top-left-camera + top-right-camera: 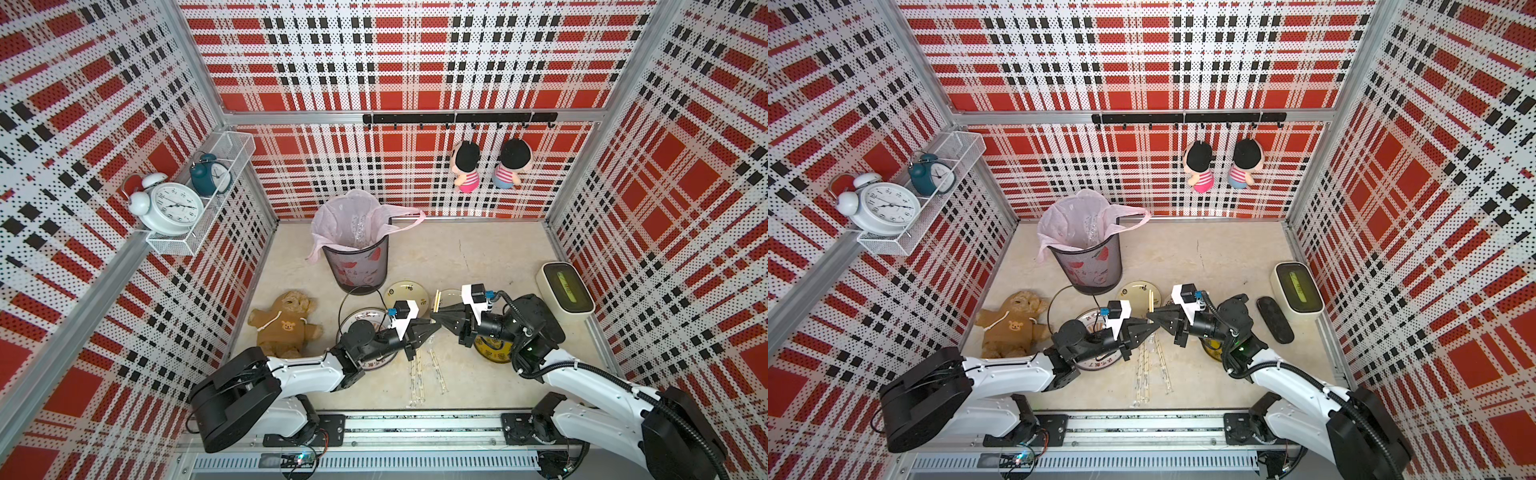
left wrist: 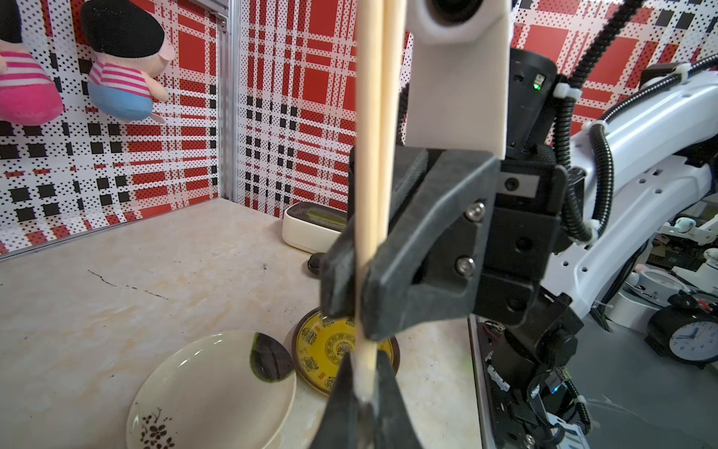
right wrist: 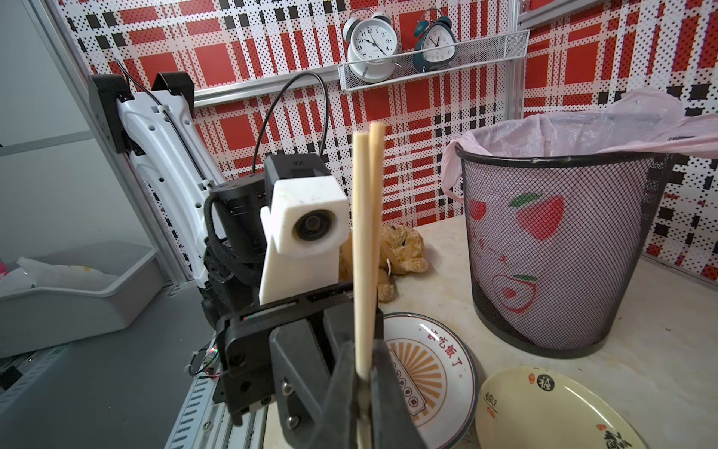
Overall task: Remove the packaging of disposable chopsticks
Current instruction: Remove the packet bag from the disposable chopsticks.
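- The left gripper [image 2: 364,392] is pressed together on the lower end of a pair of disposable chopsticks [image 3: 365,233]. The pair stands upright in front of the mesh waste bin [image 1: 357,266], a little toward the right arm's side of it.
- The right gripper [image 3: 363,385] meets the left one tip to tip. Its jaws are closed, pinching the same pair just beside the left gripper's hold.
- The wood shows bare along the length that can be seen. At the left gripper's tips the picture is too blurred to tell whether any packaging clings there.
- Wrapped pairs [image 1: 417,374] in clear packaging [image 1: 439,374] lie side by side on the surface [image 1: 478,249]. They are farther from the bin than the grippers are, with their ends pointing roughly toward it.
- Crinkled clear plastic [image 1: 359,230] glints inside the bin's pink liner [image 1: 353,208].
- A cream plate [image 1: 406,293] lies just beside the bin's base.
- A red-lettered plate [image 3: 427,373] lies in front of the bin, under the left arm.
- A yellow patterned plate [image 2: 330,350] lies well to the right arm's side of the bin.
- A teddy bear [image 1: 286,324] lies on the left arm's side of the bin.
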